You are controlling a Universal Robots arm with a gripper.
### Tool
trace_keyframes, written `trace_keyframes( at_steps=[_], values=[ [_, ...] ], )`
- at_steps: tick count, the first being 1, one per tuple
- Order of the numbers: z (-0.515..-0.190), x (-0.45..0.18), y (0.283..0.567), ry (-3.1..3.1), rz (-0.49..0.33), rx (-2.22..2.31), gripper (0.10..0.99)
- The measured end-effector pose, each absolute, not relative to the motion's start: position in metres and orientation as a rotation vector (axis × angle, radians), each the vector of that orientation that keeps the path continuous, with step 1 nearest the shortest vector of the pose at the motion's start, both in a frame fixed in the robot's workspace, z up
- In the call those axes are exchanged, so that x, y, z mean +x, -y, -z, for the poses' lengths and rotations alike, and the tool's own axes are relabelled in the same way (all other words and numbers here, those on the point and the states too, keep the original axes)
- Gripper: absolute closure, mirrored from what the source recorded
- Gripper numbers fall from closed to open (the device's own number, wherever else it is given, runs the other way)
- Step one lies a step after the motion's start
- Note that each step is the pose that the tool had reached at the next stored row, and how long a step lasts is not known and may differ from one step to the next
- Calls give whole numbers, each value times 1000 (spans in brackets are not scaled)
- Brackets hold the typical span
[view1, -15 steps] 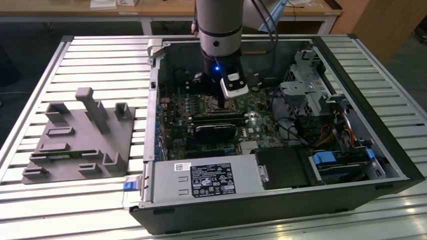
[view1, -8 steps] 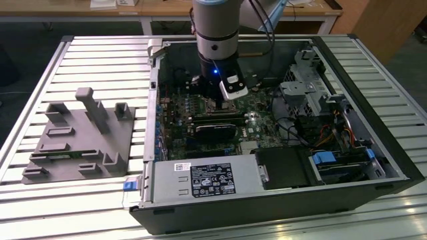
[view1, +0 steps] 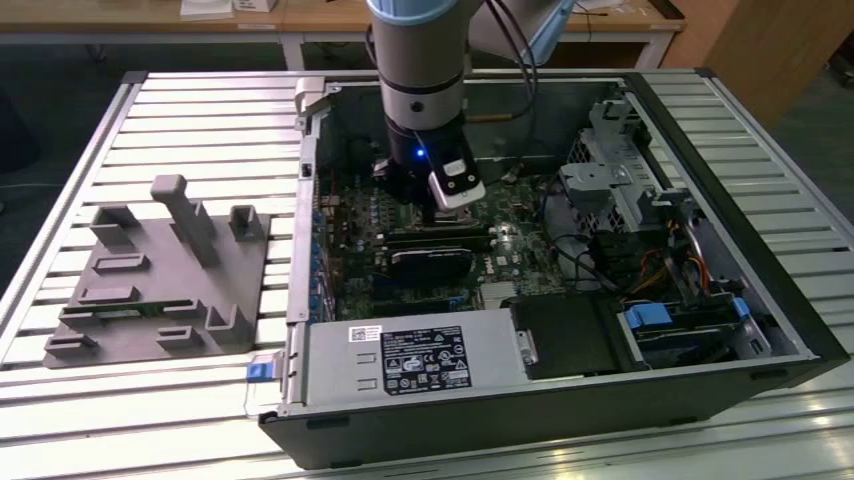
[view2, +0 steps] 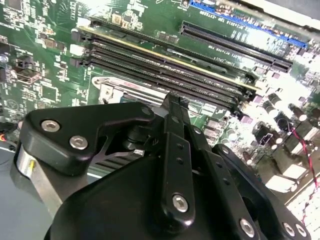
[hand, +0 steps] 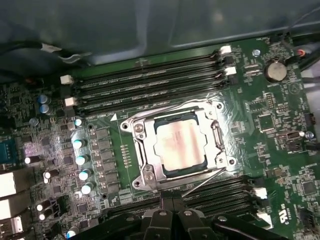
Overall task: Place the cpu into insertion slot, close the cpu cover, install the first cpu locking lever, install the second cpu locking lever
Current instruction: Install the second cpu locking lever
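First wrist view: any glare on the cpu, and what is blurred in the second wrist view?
In the first wrist view the cpu has a pale washed-out sheen, the cpu cover glints; in the second wrist view the gripper looms soft and the far board edge is blown out white.

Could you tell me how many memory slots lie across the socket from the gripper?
4 slots, parallel rows beside the socket in the first wrist view; more by the gripper are partly hidden.

Wrist views close above motherboard point(hand: 280, 150), perhaps.
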State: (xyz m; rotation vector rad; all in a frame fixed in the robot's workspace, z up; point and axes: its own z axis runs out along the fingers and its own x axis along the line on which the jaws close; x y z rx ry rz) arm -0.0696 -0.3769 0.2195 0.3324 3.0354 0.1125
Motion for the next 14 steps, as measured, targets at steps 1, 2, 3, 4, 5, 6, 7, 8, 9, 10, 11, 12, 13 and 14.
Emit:
trace_keyframes(
  at_steps=[1, 2, 3, 4, 5, 6, 7, 8, 9, 10, 11, 12, 13, 14],
  values=[
    [-219, -70, 378, -3036, -115, 328, 980],
    [-218, -70, 378, -3037, -118, 324, 980],
    [-218, -70, 379, -3037, -122, 321, 980],
    [-217, -70, 380, -3038, -127, 318, 980],
    [-217, -70, 380, -3038, -132, 315, 980],
    [-216, -71, 381, -3039, -138, 312, 980],
    [-215, -71, 381, -3039, -146, 309, 980],
    [-215, -71, 381, -3040, -157, 305, 980],
    [-214, -72, 381, -3041, -169, 302, 980],
    [-213, -72, 382, -3041, -180, 300, 980],
    [-212, -72, 382, -3041, -189, 298, 980],
    [-211, -73, 383, -3041, -196, 297, 980],
    [-211, -73, 385, -3042, -200, 296, 980],
    [-210, -74, 386, -3042, -203, 295, 980]
  ],
)
